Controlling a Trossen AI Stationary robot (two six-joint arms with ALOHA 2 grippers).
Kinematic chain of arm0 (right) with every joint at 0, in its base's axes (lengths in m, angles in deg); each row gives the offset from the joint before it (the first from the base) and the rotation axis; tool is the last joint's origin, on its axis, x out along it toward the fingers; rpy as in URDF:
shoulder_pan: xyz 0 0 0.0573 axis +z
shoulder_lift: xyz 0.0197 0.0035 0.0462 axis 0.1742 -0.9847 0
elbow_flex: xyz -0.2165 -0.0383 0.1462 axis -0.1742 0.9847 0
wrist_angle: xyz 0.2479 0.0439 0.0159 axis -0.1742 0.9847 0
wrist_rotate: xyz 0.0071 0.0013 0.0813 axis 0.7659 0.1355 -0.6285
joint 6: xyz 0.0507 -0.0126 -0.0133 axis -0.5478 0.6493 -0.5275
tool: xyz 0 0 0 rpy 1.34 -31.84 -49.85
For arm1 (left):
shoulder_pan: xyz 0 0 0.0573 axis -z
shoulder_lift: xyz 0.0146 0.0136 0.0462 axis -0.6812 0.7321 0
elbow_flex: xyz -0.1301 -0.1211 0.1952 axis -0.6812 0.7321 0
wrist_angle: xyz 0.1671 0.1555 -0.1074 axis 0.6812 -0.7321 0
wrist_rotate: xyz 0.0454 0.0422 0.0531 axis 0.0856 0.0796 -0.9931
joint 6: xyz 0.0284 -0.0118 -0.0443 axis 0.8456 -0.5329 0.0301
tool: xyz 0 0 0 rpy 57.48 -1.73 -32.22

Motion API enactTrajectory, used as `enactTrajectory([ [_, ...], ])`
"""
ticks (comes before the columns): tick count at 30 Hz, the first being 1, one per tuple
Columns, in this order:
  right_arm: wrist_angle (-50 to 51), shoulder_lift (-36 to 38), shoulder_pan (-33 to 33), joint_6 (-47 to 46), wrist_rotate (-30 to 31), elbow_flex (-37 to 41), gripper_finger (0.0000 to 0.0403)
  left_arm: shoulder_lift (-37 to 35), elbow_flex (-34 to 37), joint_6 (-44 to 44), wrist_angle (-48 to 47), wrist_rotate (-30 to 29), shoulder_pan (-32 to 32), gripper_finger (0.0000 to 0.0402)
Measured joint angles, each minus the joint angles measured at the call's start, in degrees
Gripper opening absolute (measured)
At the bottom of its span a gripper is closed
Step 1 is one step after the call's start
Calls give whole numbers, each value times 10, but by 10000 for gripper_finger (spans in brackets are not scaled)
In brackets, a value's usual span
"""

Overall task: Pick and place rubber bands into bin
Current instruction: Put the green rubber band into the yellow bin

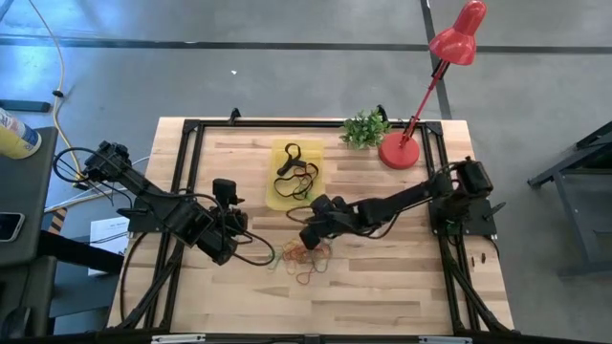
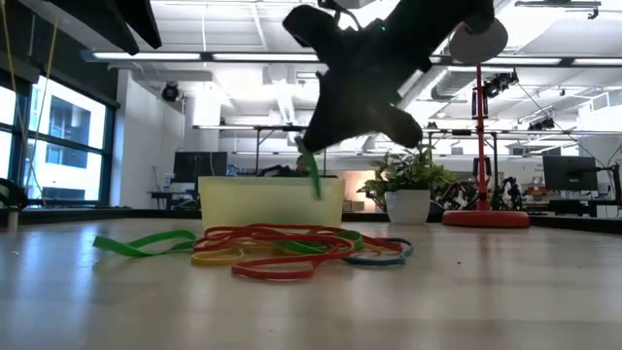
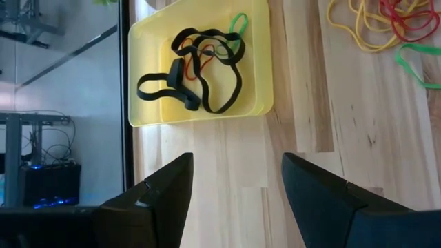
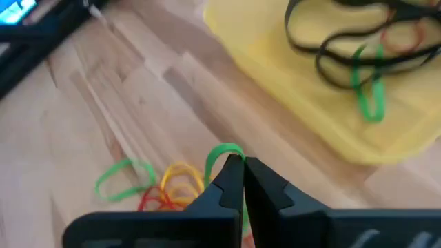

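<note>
High view: right gripper (image 1: 312,233) is seen between the bin (image 1: 316,148) and the pile of rubber bands (image 1: 308,260) on the table (image 1: 402,277), just above the pile's far edge. Left gripper (image 1: 228,241) is parked to the pile's left. Several dark bands are already in the bin.

Low view: right gripper (image 2: 313,165) is raised off the table, a green band (image 2: 313,181) hanging from its tips in front of the bin (image 2: 270,204). The pile (image 2: 282,248) is left flat on the wood.

Left wrist view: left fingers (image 3: 165,189) are spread wide, nothing held. The bin (image 3: 258,62) is seen ahead.

Right wrist view: right fingers (image 4: 231,180) are pinched together on the green band (image 4: 224,153).

Step judged: pick done, carry to bin in hand. Next move calls for a short transfer over the bin wall, then release with the band clear of the rim.

No brands, labels or legible writing are seen.
</note>
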Motion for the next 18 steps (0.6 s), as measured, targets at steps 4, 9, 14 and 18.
enactTrajectory([
  [4,-2,22,-22,33,4,0,0,0,0,0,0,-2,0,211],
  [9,-5,45,-67,81,6,-1,0,0,0,-6,1,-5,0,211],
  [14,-16,48,-128,126,-22,-1,0,0,0,-21,2,-6,0,211],
  [18,-17,44,-179,151,-56,-1,0,0,0,-34,4,-8,0,211],
])
